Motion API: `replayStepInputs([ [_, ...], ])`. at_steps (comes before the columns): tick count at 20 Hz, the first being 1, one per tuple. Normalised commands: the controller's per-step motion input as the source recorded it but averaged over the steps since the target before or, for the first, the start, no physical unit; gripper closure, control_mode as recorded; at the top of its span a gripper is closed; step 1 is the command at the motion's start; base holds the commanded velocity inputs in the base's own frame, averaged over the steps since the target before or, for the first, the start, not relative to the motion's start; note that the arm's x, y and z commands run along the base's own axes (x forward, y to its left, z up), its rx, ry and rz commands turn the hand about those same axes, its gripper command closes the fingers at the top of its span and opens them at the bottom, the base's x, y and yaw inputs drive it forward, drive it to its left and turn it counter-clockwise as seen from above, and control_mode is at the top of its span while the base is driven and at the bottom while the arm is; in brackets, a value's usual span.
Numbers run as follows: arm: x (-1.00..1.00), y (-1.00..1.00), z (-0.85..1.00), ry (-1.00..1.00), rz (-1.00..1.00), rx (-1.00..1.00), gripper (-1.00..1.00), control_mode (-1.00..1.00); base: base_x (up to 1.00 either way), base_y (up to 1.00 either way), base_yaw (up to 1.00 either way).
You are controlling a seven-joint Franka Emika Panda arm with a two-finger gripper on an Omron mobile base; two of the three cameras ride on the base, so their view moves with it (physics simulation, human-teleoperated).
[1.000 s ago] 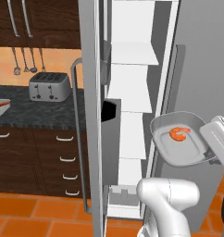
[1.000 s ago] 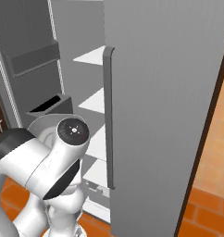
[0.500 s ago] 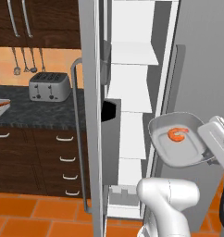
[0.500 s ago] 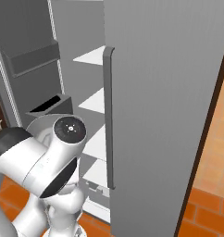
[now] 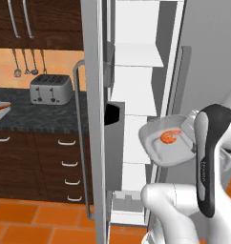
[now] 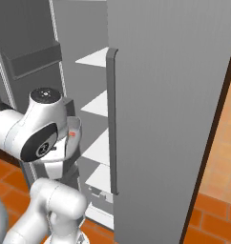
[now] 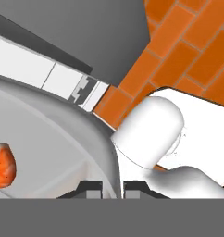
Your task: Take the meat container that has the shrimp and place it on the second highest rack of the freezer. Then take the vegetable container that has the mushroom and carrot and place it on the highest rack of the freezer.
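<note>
At the freezer point(image 5: 136, 95) opening, the gripper point(image 7: 113, 189) pinched the rim of the meat container point(image 5: 166, 141), its fingers pressed tightly onto the wall. Inside the container lay the shrimp point(image 5: 169, 137), level with the lower white shelves.

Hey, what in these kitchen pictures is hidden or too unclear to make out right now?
- Left base view: the robot's white arm covers the right edge of the grey meat tray holding the orange shrimp.
- Right base view: the grey freezer door hides part of the white shelves.
- Hand view: the tray rim hides the end effector fingertips' contact.
</note>
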Motion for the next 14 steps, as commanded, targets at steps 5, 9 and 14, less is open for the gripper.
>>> replayStepInputs([
  [5, 0.9, -0.11, 0.0, 0.01, -0.01, 0.0, 1.0, -1.0, 0.0, 0.0, 0.0],
  [9, 0.99, 0.03, 0.11, 0.01, 0.0, -0.07, 1.0, -1.0, 0.0, 0.0, 0.0],
  [14, 0.69, 0.0, 0.03, 0.0, -0.03, 0.0, 1.0, -1.0, 0.0, 0.0, 0.0],
])
